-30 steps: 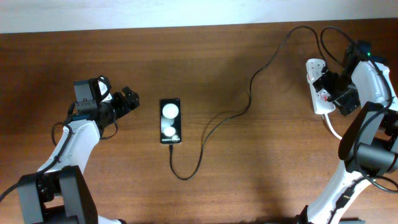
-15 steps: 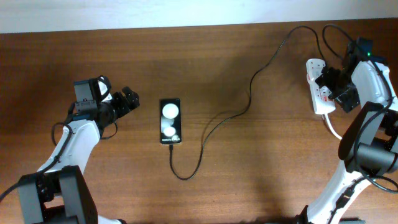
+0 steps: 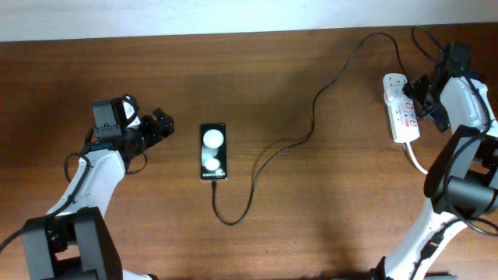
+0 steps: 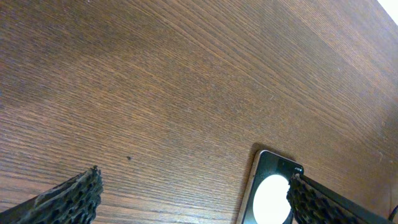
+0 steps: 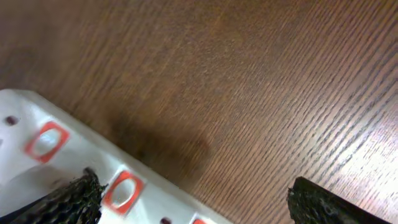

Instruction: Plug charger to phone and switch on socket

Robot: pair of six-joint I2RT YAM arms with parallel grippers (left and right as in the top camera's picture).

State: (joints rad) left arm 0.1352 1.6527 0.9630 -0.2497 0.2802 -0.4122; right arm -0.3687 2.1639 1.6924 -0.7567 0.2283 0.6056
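Observation:
The black phone (image 3: 213, 151) lies flat mid-table with two white spots; its top corner shows in the left wrist view (image 4: 268, 196). The thin black charger cable (image 3: 268, 155) runs from the phone's near end, loops, and goes up to the far right by the socket. The white socket (image 3: 399, 107) lies at the far right; its red switches show in the right wrist view (image 5: 81, 168). My left gripper (image 3: 162, 125) is open and empty, just left of the phone. My right gripper (image 3: 421, 95) is open and empty, at the socket's right side.
The thick white cord (image 3: 418, 162) leaves the socket's near end toward the right arm. A pale wall strip (image 3: 233, 15) runs along the far table edge. Bare wood lies between phone and socket.
My right gripper has slid off the socket and moved up and to the right, uncovering the strip's full length. The left arm, phone and cable have not moved.

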